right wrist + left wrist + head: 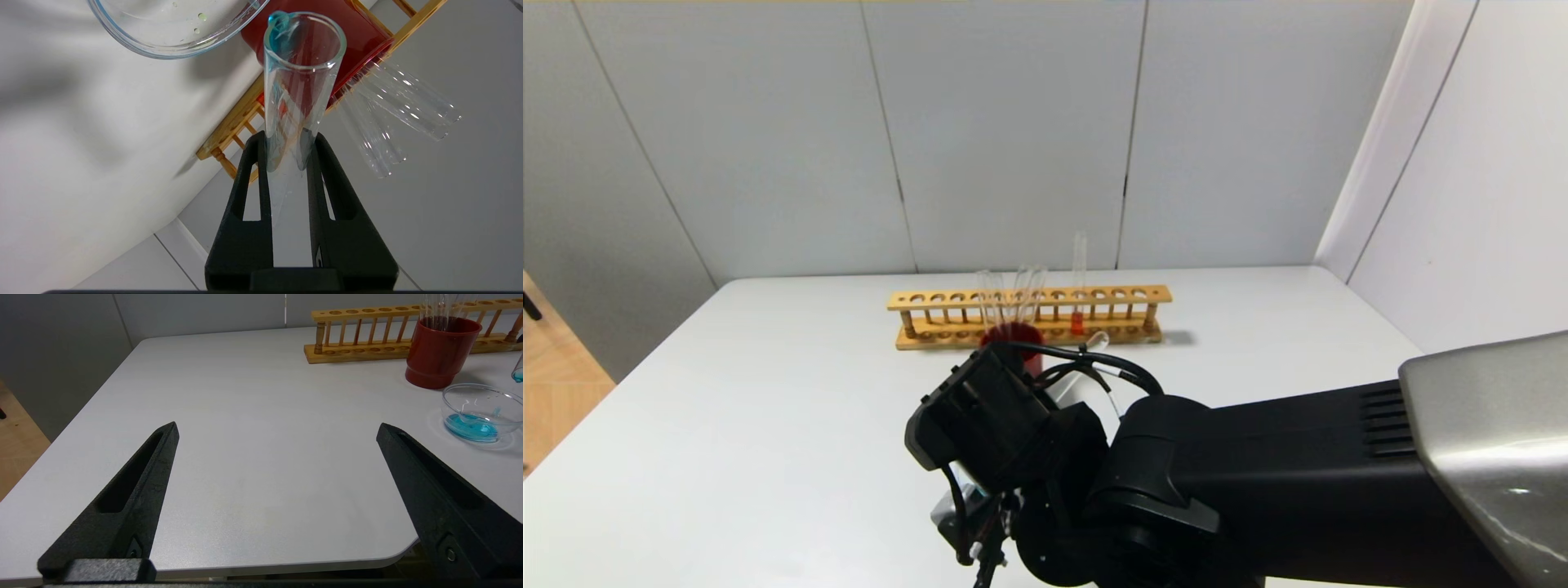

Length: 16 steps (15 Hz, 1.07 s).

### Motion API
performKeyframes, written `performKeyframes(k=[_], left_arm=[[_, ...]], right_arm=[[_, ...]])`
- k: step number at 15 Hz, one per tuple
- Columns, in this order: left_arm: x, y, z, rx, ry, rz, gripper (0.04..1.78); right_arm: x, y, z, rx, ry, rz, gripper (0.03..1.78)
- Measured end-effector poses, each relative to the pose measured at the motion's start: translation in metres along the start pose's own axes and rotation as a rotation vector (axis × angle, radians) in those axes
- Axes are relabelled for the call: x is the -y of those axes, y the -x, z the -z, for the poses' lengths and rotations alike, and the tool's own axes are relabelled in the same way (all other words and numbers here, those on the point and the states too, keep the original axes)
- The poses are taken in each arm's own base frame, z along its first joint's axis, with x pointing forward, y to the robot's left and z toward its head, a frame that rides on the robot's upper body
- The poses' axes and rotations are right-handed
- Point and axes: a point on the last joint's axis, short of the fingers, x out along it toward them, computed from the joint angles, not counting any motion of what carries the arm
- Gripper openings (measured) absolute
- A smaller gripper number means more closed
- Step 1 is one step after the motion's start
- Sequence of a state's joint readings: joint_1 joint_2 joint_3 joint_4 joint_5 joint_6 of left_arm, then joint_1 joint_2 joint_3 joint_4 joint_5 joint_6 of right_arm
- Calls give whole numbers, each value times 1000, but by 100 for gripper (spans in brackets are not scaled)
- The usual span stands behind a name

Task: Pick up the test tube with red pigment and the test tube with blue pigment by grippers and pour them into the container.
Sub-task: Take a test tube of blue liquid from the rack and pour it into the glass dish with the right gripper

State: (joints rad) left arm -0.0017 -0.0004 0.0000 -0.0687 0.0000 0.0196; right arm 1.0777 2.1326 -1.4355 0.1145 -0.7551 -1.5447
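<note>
I see a white surface (768,392) with grey walls behind it. My right hand (286,143) is squeezed tight on the test tube with blue pigment (300,81), tipped over by the container (478,412), where blue already sits. The glass is thin, light and slippery, so I judge a grip low on its body is best. My left hand (278,433) waits wide open near the front edge, with lots of room. The test tube with red pigment (1078,286) stands in the wooden rack (1029,317), behind the red cup (441,351).

Bulky black arm (1258,482), seemingly grey-shelled.
</note>
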Motion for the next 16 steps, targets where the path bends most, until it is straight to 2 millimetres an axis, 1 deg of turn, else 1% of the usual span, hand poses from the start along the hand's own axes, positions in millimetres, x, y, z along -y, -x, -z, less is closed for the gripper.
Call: performKeyframes(k=[9,16], left_arm=[[0,0,0,0,0,0,171],[0,0,0,0,0,0,171]], right_arm=[[1,1,-1,-13,27,6,27],[-2,1,-3,-22,73,-2,27]])
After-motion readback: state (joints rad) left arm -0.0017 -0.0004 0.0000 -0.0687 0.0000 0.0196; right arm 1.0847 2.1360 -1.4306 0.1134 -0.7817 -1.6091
